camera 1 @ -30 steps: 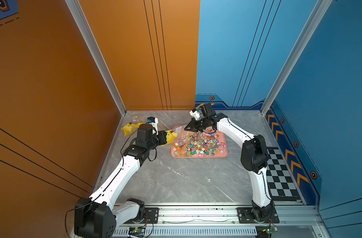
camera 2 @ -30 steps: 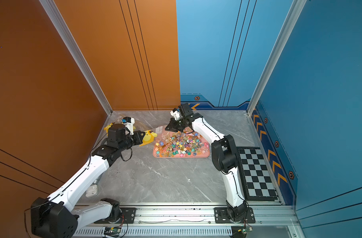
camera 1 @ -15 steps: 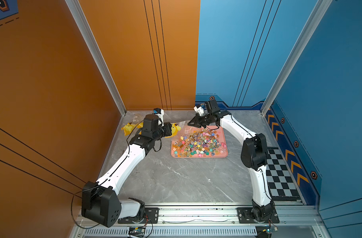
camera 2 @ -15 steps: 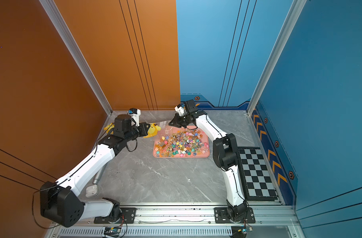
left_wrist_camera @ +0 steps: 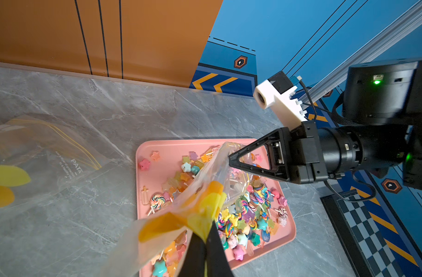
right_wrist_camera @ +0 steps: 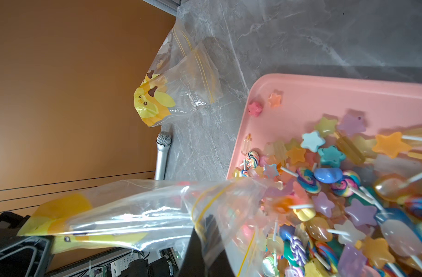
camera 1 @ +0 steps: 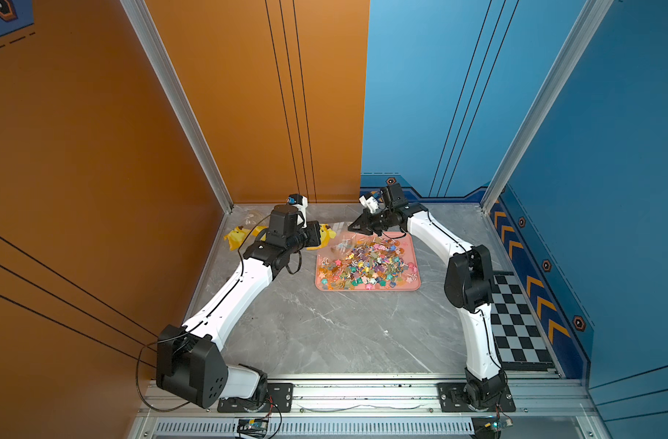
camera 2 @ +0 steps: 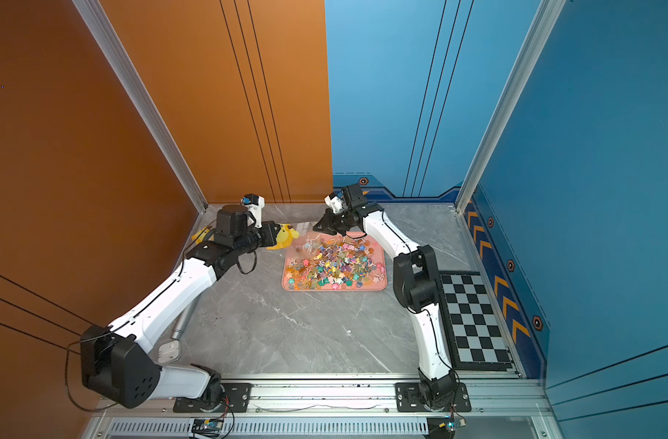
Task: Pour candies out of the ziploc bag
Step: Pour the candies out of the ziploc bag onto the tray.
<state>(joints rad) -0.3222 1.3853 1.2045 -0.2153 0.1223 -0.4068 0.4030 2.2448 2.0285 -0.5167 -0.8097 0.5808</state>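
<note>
My left claw (left_wrist_camera: 206,239) is clamped tight on the yellow printed bottom end of the bag (left_wrist_camera: 205,182), its two black fingers pressed together with the plastic between them. My right claw (left_wrist_camera: 231,159) is closed as well, nipping the bag's rim at the mouth, close to the thin yellow zip line; in the right wrist view its finger (right_wrist_camera: 200,239) shows dark through the plastic. The bag (right_wrist_camera: 138,211) hangs stretched between the two claws over the far corner of the pink tray (left_wrist_camera: 171,148), on my left arm's side, with the mouth towards the tray. In both top views the left claw (camera 1: 319,235) (camera 2: 273,233) and right claw (camera 1: 353,227) (camera 2: 317,227) face each other near the back wall. The candies (left_wrist_camera: 250,211) lie heaped in the tray, stars and striped lollipops with white sticks, the pile (camera 1: 366,264) covering most of it. Some candies (right_wrist_camera: 337,191) show through the bag's mouth; whether they are inside it or under it I cannot tell. Other bags (right_wrist_camera: 181,88) lie flat beside the orange wall, and a microphone (right_wrist_camera: 162,153) lies near them.
</note>
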